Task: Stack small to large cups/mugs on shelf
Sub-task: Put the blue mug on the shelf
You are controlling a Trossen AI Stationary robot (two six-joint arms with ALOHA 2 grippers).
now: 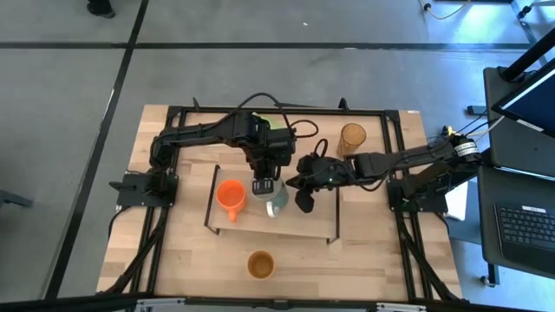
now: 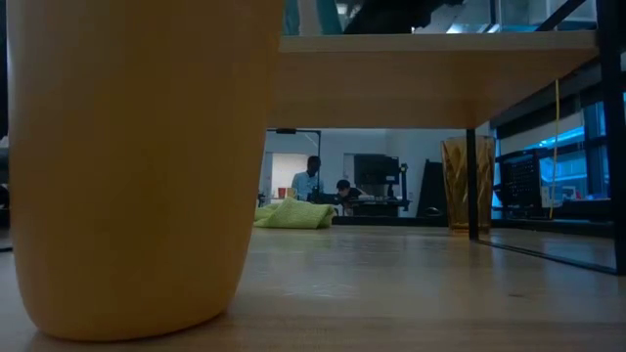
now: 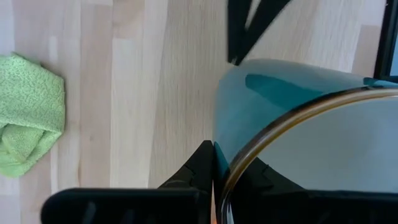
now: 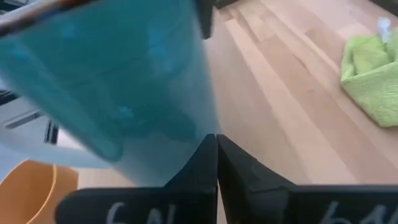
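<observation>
Your left gripper pinches the white mug on the shelf, jaws clamped on its rim; your right gripper is shut beside it.

— What's on the table besides the job?
— A green cloth, crumpled, lying on the pale planks near the far edge. It shows again in the right wrist view.
— And past the table?
— Grey floor crossed by dark lines. A laptop sits on a stand at the right side.
— Anyone around?
— Two people far back in the room, one standing, one lower beside them. Blue-lit screens glow on the right.
</observation>
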